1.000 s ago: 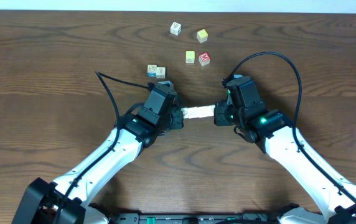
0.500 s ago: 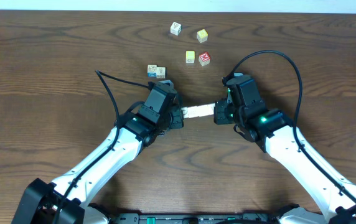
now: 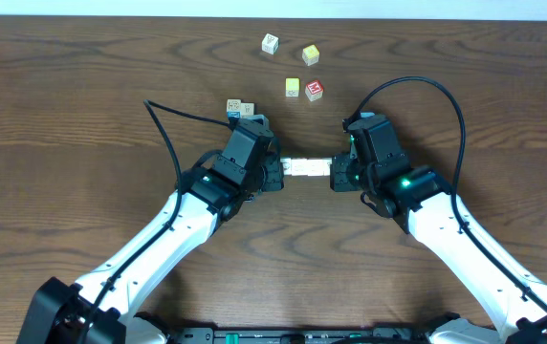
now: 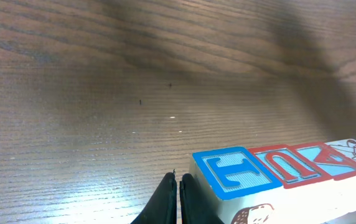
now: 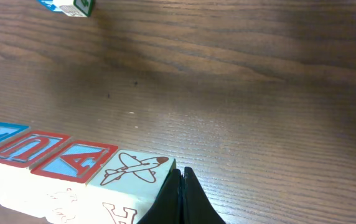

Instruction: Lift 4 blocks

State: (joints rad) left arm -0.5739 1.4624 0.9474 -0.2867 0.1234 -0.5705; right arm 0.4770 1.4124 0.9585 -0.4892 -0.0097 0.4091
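Observation:
Several cream alphabet blocks form one tight row between my two grippers. The left wrist view shows the row with a blue T face nearest, then red-framed letters and a plane picture. My left gripper is shut, and its closed fingertips press sideways against the T end. My right gripper is shut too, with its tips against the plane block at the other end of the row. Nothing sits between either pair of jaws. The row is held up off the table.
Loose cubes lie farther back: a white one, two yellow ones and a red-topped one. Two more cubes sit just behind my left arm. Parts of two cubes show in the right wrist view.
The row and my left gripper have shifted slightly toward the far side of the table. Both grippers stay shut against the row's ends.

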